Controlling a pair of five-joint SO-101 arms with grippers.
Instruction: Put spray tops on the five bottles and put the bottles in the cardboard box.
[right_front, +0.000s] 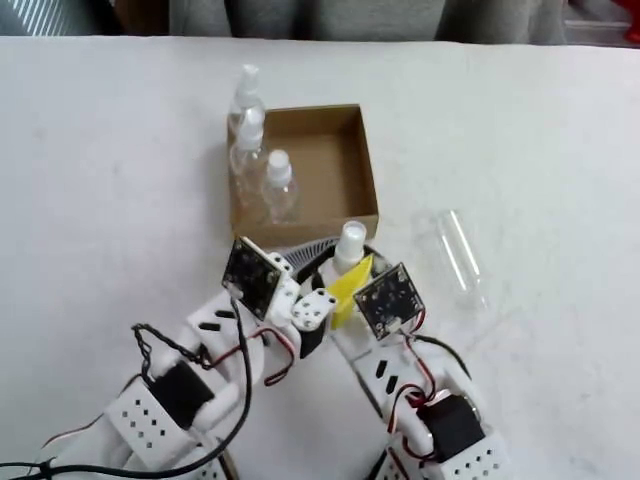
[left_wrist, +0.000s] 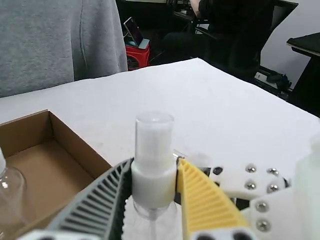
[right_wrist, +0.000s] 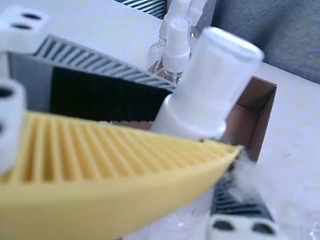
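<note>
Three capped bottles (right_front: 258, 165) line the cardboard box's (right_front: 368, 170) left side; its right half lies open (a gripped bottle (right_front: 351, 243) stands just below the lower rim, centre frame).

1. This looks like an office or lab workroom, not a home.
2. A white-covered worktable (left_wrist: 225, 120) spreads around the fingers (left_wrist: 205, 200) of the left gripper (left_wrist: 153, 167).
3. Beyond the fingers, past the table's far edge, stand black office chairs.
4. Also beyond them, a red box (left_wrist: 137, 52) sits low on the floor with a small screen (left_wrist: 134, 31) propped on it.
</note>
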